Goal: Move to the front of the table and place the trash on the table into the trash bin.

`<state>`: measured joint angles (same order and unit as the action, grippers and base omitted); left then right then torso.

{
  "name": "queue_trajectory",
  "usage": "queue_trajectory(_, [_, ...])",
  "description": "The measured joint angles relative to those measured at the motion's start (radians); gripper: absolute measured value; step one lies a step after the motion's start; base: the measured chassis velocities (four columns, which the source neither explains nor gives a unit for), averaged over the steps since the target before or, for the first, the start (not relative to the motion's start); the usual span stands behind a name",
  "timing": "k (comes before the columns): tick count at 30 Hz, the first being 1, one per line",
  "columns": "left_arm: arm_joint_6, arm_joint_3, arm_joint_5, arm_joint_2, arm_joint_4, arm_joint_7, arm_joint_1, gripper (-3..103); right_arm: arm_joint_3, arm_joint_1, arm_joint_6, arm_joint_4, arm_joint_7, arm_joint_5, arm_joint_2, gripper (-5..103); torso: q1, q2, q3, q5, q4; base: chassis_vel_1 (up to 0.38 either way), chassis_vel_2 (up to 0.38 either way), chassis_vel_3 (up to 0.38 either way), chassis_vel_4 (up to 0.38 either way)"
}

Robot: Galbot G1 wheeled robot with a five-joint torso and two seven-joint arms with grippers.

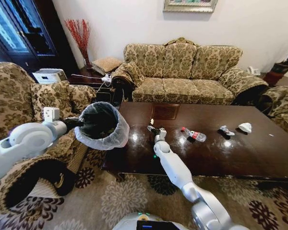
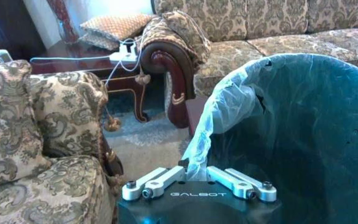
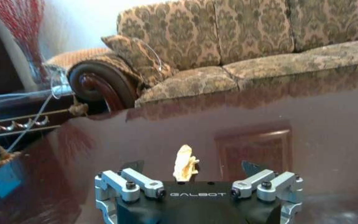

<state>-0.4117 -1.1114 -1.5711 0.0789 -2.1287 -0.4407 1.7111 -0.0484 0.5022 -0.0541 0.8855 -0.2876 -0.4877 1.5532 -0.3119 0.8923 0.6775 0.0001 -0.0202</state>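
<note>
My left gripper [image 1: 79,124] [image 2: 196,173] is shut on the rim of the trash bin [image 1: 102,125] [image 2: 303,126]. It holds the black bin with its whitish liner tilted in the air off the table's left end. My right gripper [image 1: 153,128] [image 3: 191,169] stands open low over the dark glossy table [image 1: 259,153] [image 3: 303,107]. A small tan paper wad [image 1: 152,121] [image 3: 185,162] lies just beyond its fingertips. More trash lies to the right: a clear bottle with a red cap [image 1: 194,135], a small crumpled piece [image 1: 225,130] and a white wad [image 1: 245,127].
A patterned sofa [image 1: 187,72] stands behind the table, with an armchair [image 1: 19,100] at the left and another [image 1: 283,103] at the right. A side table with a power strip [image 2: 126,53] sits in the back-left corner. Patterned carpet [image 1: 134,196] lies in front.
</note>
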Motion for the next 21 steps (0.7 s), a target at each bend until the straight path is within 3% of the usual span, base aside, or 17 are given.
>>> queue_trajectory(11, [0.004,0.002,-0.002,-0.004,-0.005,0.001,0.001,0,0.018,-0.108,0.013,-0.132,0.046,-0.035,0.048,100,0.002,0.000,-0.001,-0.0001,-0.0003,-0.020,0.014,0.018,-0.017])
queue_trajectory(17, [0.007,0.005,-0.002,-0.005,-0.009,0.001,0.001,0,0.017,-0.157,0.060,-0.183,0.050,-0.045,0.058,101,0.001,0.000,0.000,-0.0001,-0.0003,0.000,0.000,0.000,0.000])
queue_trajectory(18, [0.007,0.005,-0.002,-0.004,-0.012,0.001,0.001,0,0.015,-0.165,0.061,-0.198,0.050,-0.045,0.057,86,0.001,0.000,0.000,-0.0001,-0.0002,0.000,0.000,0.000,0.000])
queue_trajectory(20, [0.007,0.005,-0.002,-0.002,-0.014,0.001,0.001,0,0.015,-0.165,0.061,-0.201,0.050,-0.044,0.057,86,0.001,0.000,0.000,-0.0001,0.0000,0.000,0.000,0.000,0.000])
queue_trajectory(21, [0.007,0.005,-0.002,0.002,-0.018,0.002,0.001,0,0.014,-0.162,0.056,-0.197,0.049,-0.040,0.057,76,0.001,0.000,0.000,-0.0001,0.0001,0.000,0.000,0.000,0.000])
